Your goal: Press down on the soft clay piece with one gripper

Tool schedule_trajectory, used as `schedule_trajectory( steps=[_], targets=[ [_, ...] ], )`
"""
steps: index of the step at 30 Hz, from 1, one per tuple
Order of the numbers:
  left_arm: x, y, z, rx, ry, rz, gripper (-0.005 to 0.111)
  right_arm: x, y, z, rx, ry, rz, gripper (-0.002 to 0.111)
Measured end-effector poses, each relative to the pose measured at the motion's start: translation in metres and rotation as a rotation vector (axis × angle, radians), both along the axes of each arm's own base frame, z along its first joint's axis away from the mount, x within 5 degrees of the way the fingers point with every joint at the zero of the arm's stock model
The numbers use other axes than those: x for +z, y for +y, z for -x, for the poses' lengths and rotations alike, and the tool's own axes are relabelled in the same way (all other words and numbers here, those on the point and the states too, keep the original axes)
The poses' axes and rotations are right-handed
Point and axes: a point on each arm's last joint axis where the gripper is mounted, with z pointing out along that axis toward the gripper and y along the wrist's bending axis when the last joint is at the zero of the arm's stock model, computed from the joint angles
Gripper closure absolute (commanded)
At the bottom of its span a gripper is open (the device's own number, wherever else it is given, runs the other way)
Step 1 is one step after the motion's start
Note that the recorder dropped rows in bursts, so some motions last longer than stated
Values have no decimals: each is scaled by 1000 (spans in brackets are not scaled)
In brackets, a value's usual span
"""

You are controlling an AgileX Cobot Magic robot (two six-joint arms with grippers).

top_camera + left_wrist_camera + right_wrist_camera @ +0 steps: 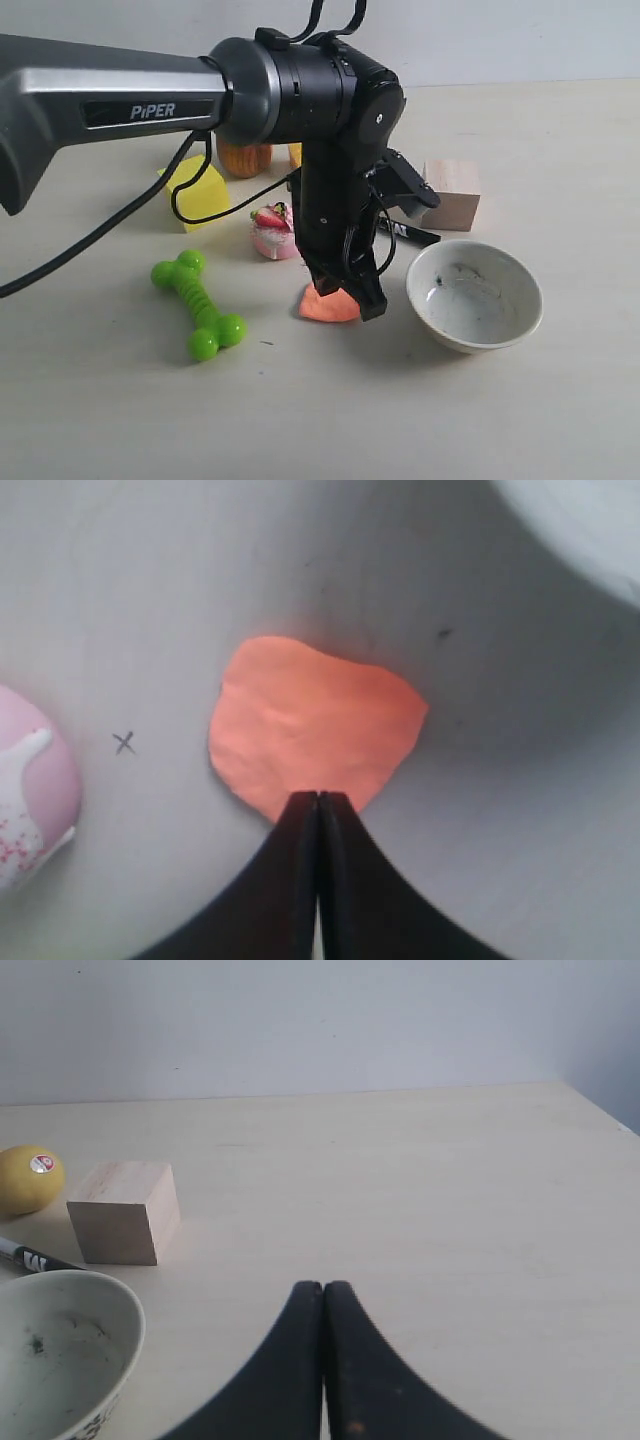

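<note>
I read the left tool (352, 298) with fingers pressed together, tips at the edge of the soft clay piece (322, 306). The clay lies flat on the tabletop (120, 420), at 9 o'clock of the white bowl (476, 296). The right tool (322, 1285) is also pinched together, holding nothing.

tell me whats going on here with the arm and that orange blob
The left gripper, jaws shut, points down at the soft clay piece, which lies flat on the table between the pink toy cake and the white bowl. Its tip sits at the clay's edge; whether it is pressing in yet is not clear. The right gripper, jaws shut too, is off to the side near the bowl, handling nothing.
</note>
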Motion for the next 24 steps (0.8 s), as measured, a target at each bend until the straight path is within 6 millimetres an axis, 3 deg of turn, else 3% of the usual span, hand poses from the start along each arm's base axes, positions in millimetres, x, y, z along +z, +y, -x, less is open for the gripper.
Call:
schedule_trajectory(
  steps=[14, 24],
  targets=[
    [-2, -3, -3, -76, -28, 30, 107, 0, 0, 0, 0, 0, 0, 108],
    [-26, -4, -3, -76, 7, -3, 107, 0, 0, 0, 0, 0, 0, 108]
  ],
)
